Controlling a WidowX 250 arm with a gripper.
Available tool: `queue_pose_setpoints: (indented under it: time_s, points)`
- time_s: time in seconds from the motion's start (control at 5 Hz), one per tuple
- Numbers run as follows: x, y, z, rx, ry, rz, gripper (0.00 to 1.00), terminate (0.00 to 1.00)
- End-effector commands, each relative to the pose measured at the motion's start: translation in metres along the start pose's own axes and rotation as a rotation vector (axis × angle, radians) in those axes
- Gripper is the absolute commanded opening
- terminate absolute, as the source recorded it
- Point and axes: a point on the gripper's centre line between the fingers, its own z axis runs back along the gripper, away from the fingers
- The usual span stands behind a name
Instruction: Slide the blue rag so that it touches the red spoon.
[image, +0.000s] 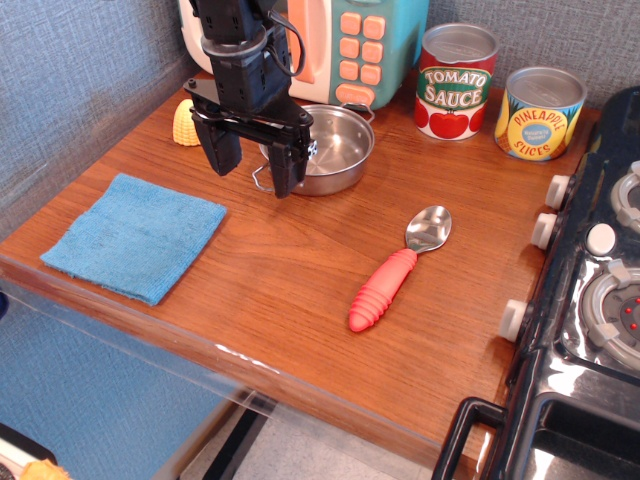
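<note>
While my black gripper (254, 168) hangs with its fingers apart and empty in front of the round steel pan (325, 150), the flat light-blue terry rag (136, 236) lies near the wooden counter's (290, 280) left edge, well apart from the red-handled, silver-bowled toy spoon (398, 267).
</note>
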Motion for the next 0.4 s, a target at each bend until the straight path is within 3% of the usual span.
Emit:
queue_pose_setpoints:
  time_s: [0.0, 0.2]
  points:
    - [0.000, 0.000, 0.000, 0.000, 0.000, 0.000, 1.00, 0.00]
    - [-0.015, 0.022, 0.004, 0.018, -0.019, 0.038, 1.00, 0.00]
